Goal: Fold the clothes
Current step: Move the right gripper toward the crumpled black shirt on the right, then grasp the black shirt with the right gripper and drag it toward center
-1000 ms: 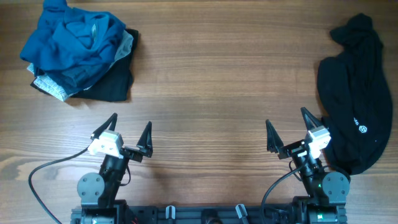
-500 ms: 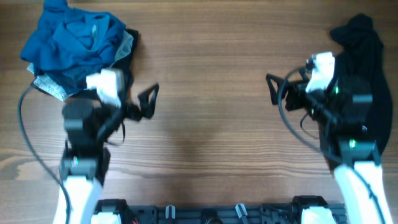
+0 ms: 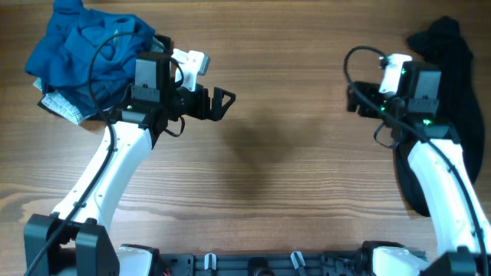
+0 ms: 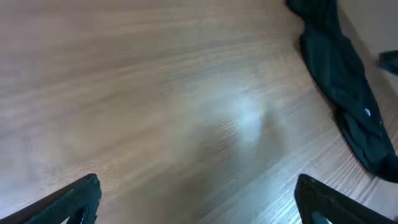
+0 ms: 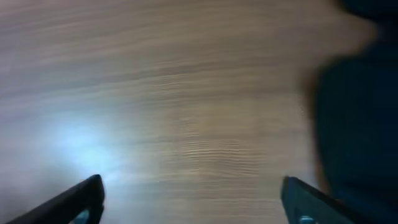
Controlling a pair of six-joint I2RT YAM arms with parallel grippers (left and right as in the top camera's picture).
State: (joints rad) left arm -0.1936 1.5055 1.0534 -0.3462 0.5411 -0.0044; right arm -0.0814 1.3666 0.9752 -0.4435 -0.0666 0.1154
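Note:
The black shirt [image 3: 451,54] lies crumpled along the table's right edge, partly hidden under my right arm. In the left wrist view it [image 4: 339,74] is a long dark strip at the upper right with a small white logo. My left gripper [image 3: 222,102] is open and empty above bare wood left of centre, pointing right; its fingers [image 4: 199,205] are wide apart. My right gripper [image 3: 353,100] is open and empty just left of the shirt, pointing left; in the right wrist view [image 5: 193,205] the black fabric [image 5: 360,124] is blurred at the right.
A pile of other garments, mostly blue [image 3: 84,46] with a grey patterned piece [image 3: 61,107] at its lower edge, sits at the far left corner, behind my left arm. Wooden tabletop [image 3: 284,176] lies between the two arms.
Both arms have moved from near the front edge and reached toward the far side. The left gripper has swung right toward the centre; the right gripper now sits beside the black shirt.

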